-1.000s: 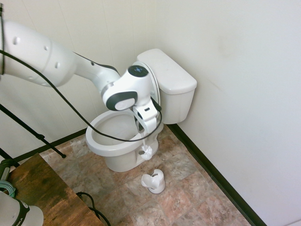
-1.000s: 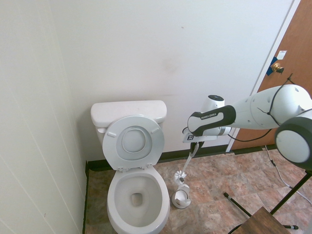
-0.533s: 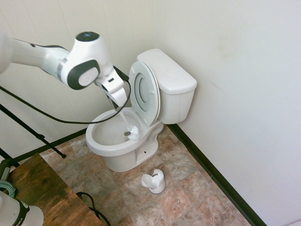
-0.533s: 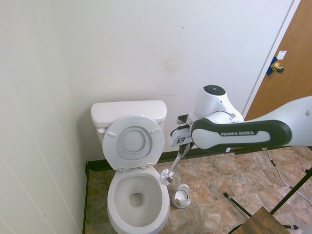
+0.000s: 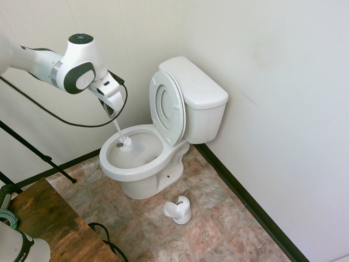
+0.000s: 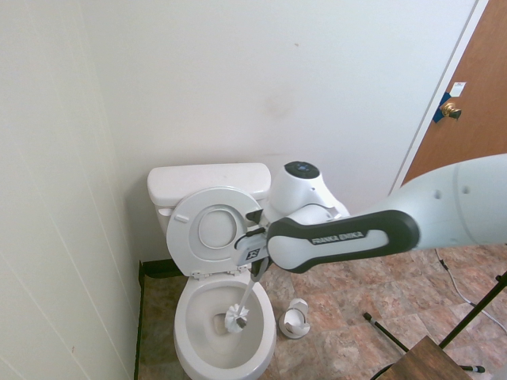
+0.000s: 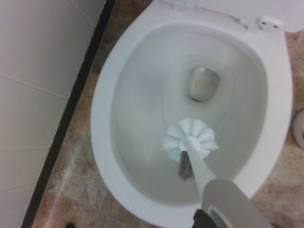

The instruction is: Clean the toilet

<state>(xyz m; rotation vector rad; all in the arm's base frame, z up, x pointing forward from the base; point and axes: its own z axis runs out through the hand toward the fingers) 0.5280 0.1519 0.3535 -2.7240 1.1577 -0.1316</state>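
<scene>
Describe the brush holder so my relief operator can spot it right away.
Start at the toilet in the corner. On the tiled floor just beside its base, on the side away from the paneled wall, stands the brush holder. It is a small white open cup, empty, since the toilet brush is over the bowl.

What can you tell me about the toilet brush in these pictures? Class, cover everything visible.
The toilet brush is white with a grey-brown tuft of bristles at its head and looks plastic: a round bristle head on a slim straight handle that widens toward the top. The end effector is shut on its upper handle, holding it tilted, head down inside the toilet bowl, near the drain. Whether the bristles touch the bowl is unclear.
</scene>
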